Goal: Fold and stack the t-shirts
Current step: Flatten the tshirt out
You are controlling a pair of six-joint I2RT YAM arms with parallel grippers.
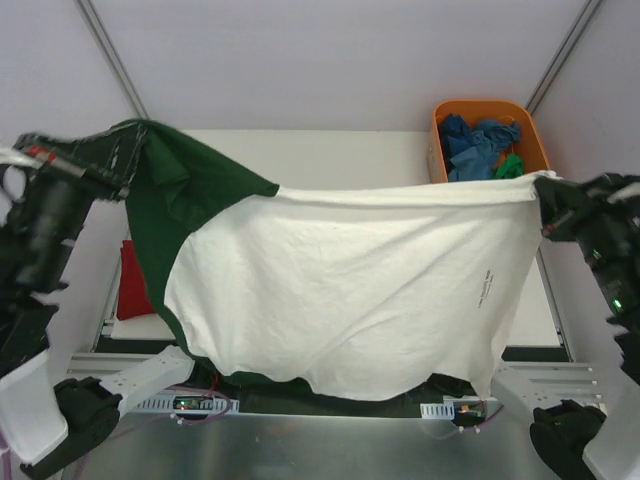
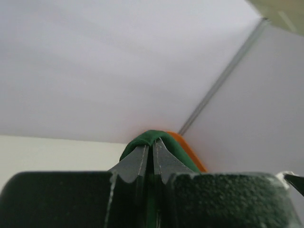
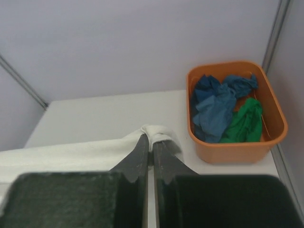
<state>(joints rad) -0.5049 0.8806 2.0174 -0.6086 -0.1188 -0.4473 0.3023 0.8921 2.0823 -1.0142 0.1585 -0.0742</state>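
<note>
Spread above the white counter (image 1: pixel 330 150), the white cloth t-shirt with dark green sleeves (image 1: pixel 350 290) is clamped tight in the closed left pincer (image 2: pixel 153 145) and right pincer (image 3: pixel 152 141).

Nothing is reading clearly enough to spell out. The only writing showing is on the white t-shirt (image 1: pixel 340 290), where a short block of small dark lettering (image 1: pixel 487 290) is sitting near the cloth's right-hand edge in the top view; it is running sideways along the fabric; the letters are coming through too small and blurred to tell any word, brand or number.
</note>
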